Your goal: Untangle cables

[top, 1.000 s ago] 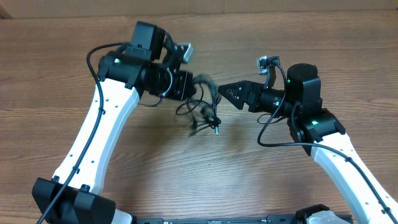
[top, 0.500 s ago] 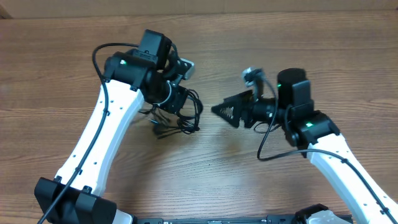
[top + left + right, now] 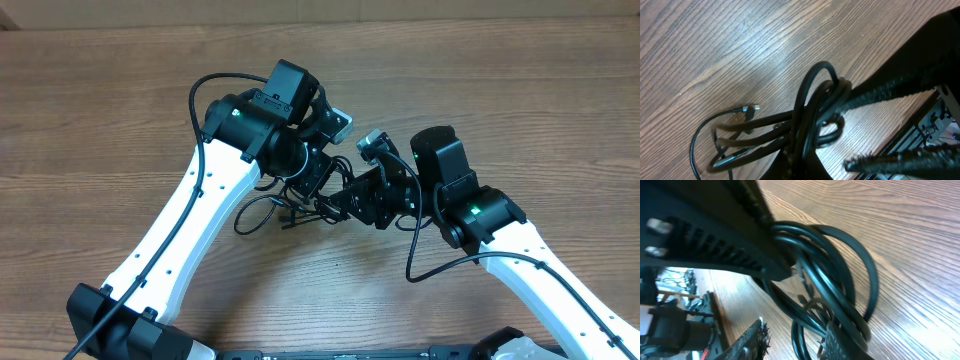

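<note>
The cables are a bunch of thin black loops held above the wooden table between the two arms. My left gripper is shut on the bunch from above; in the left wrist view the strands run straight into its closed jaws, and a metallic-tipped plug hangs loose to the left. My right gripper has pushed into the same bunch from the right. In the right wrist view its fingers stand apart, with cable loops between and over them.
The two grippers almost touch over the bunch. The left arm's white link slants to the back left and the right arm's to the back right. A thick black arm wire hangs beside the right wrist.
The right gripper has moved left and back into the bunch, its jaws narrowing. The left gripper, still shut on the cables, has swung them back.
</note>
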Robot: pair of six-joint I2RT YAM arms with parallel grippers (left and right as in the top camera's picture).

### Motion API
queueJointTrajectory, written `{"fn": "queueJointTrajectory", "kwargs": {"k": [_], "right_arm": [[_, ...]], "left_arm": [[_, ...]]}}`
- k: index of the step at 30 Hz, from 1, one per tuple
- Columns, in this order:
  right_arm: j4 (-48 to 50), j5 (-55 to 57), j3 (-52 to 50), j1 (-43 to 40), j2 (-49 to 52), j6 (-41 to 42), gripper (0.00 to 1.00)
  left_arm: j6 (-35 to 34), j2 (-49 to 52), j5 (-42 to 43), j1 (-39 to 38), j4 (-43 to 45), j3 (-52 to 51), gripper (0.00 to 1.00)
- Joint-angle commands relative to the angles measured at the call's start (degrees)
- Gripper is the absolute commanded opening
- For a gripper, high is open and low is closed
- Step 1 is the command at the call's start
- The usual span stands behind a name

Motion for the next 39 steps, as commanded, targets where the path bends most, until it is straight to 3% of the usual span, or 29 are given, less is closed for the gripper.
{"fn": "queueJointTrajectory", "kwargs": {"k": [1, 9, 18, 23, 32, 39], "right_arm": [[0.33, 3.5, 0.42, 0.17, -1.33, -1.44, 0.41], [2.51, 3.58, 0.42, 0.17, -1.33, -9.2, 0.48], [2.89, 6.51, 0.39, 0.17, -1.33, -12.61, 0.49], [2.91, 6.54, 0.39, 0.17, -1.33, -14.67, 0.47], [2.82, 6.51, 0.39, 0.17, -1.33, -14.6, 0.14], [1.81, 6.51, 0.39, 0.17, -1.33, -14.21, 0.04]], "left_arm": [[0.04, -0.98, -1.97, 0.0, -0.42, 0.87, 0.04], [0.85, -0.96, -8.13, 0.0, -2.43, 0.87, 0.04], [6.19, -0.96, 2.58, 0.0, -2.54, 0.87, 0.04], [6.6, -0.96, 3.5, -0.07, -2.56, 0.87, 0.04], [5.35, -0.96, 3.02, 0.57, -2.23, 0.87, 0.04], [0.07, -0.96, 2.62, 3.39, -1.73, 0.87, 0.04]]}}
